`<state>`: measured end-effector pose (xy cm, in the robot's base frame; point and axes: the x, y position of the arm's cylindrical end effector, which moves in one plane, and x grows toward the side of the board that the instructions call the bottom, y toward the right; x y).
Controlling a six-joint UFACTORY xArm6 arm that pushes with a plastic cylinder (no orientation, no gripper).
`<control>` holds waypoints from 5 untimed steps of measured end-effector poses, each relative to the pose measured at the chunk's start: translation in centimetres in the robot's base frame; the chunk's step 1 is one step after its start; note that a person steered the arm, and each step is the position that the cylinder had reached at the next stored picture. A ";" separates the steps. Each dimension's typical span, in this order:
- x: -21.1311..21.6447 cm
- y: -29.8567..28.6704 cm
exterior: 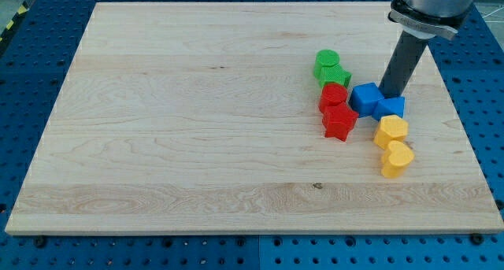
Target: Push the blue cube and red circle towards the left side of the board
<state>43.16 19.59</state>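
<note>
The blue cube (365,98) sits right of the board's middle, touching the red circle (333,95) on its left. My tip (391,92) stands just right of the blue cube, at its upper right edge, and directly above a second blue block (390,107). A red star (339,123) lies right below the red circle, touching it.
Two green blocks (329,66) sit together above the red circle. A yellow hexagon (390,131) and a yellow heart (397,158) lie below the blue blocks. The wooden board's (157,128) right edge is close to the cluster.
</note>
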 end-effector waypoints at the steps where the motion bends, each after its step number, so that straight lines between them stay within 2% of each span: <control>1: 0.0 -2.0; 5: 0.0 -10.5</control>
